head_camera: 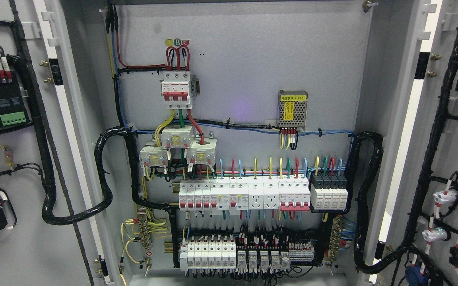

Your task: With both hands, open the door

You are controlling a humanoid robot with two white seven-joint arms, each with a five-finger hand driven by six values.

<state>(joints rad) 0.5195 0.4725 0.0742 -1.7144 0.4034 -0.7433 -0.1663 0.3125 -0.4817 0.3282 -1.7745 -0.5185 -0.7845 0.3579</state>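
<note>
A grey electrical cabinet fills the head view with both doors swung wide. The left door [18,254] shows its inner face at the picture's left, carrying black modules and a cable loom. The right door [424,131] stands open at the right, also wired along its inside. Between them the grey back panel [253,59] is exposed. Neither of my hands nor any arm shows in the picture.
On the panel sit a red-handled main breaker [177,89], a meshed power supply [292,109], a row of white breakers [245,194] and lower terminal blocks [229,254]. Thick black cable bundles [103,174] loop from the panel to each door.
</note>
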